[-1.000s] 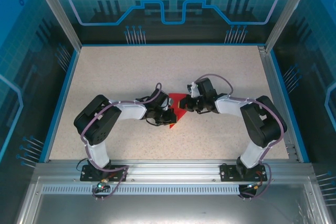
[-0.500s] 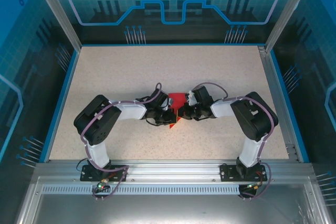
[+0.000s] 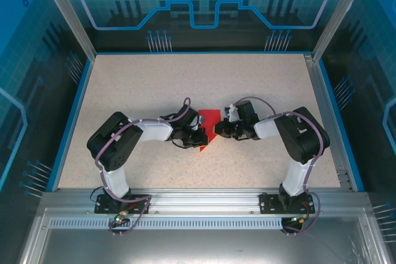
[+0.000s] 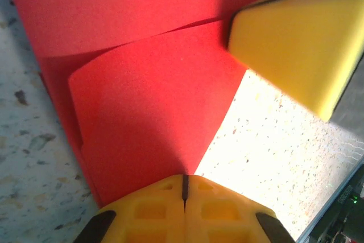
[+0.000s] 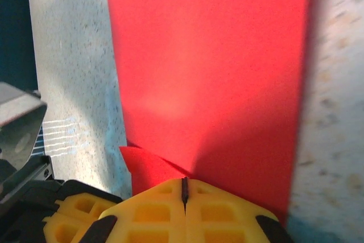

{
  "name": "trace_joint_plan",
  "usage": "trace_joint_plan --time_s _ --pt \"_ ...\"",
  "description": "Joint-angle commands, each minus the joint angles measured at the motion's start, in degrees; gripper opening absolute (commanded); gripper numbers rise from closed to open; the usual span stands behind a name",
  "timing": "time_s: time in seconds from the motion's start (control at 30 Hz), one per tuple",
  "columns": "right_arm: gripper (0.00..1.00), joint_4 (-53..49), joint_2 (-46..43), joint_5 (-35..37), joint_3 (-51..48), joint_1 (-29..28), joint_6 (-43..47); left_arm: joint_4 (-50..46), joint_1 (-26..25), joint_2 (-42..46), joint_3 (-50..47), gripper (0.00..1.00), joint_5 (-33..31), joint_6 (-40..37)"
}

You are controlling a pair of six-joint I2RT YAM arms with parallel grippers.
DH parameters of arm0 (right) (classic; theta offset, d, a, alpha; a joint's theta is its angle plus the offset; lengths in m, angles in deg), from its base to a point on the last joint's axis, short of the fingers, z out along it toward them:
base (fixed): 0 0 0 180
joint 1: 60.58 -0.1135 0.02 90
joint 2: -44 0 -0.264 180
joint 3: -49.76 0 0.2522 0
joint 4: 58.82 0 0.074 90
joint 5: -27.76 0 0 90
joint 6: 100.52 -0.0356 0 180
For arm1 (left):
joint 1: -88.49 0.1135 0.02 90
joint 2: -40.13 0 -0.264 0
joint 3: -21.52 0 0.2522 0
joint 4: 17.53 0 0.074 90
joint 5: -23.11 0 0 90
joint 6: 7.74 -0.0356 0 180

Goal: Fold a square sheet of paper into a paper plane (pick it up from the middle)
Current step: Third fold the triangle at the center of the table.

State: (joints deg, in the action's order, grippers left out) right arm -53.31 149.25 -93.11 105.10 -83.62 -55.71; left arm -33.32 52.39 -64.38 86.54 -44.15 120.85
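Left gripper [image 4: 183,179] clamps the red paper and right gripper [image 5: 183,183] presses on its fold, hiding its edges.

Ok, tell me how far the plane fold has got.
Done: the red sheet has one flap curled over itself. In hand: left fingers are shut on its edge; right fingers are shut empty, pressing on the fold. Left: no narrow dart shape yet, so more folds likely remain.
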Motion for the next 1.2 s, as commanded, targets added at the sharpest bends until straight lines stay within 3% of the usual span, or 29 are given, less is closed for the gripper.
trace_joint_plan --time_s 0.0,0.1,0.5,0.77,1.0,1.17 --pt "0.0 -3.39 1.69 8.45 1.49 3.11 1.24 -8.4 0.32 -1.58 -2.57 0.04 -4.99 -2.01" --pt "0.0 -9.86 2.08 10.74 3.85 3.41 1.95 -8.45 0.26 -1.59 -2.57 0.04 -5.1 -2.06" --pt "0.01 -8.04 -2.51 6.25 5.45 4.86 2.78 -8.44 0.28 -1.5 -2.54 0.04 -5.16 -2.59" --pt "0.02 -9.87 -5.64 4.75 4.64 0.64 3.17 -8.27 0.27 -1.5 -2.4 0.04 -5.16 -2.62" --pt "0.01 -6.22 -1.97 -0.22 3.68 -3.13 2.51 -8.17 0.28 -1.58 -1.96 0.04 -5.08 -2.57" --pt "0.0 -6.84 0.24 2.72 2.13 -3.17 2.83 -8.39 0.32 -1.23 -1.63 0.04 -4.99 -2.71"
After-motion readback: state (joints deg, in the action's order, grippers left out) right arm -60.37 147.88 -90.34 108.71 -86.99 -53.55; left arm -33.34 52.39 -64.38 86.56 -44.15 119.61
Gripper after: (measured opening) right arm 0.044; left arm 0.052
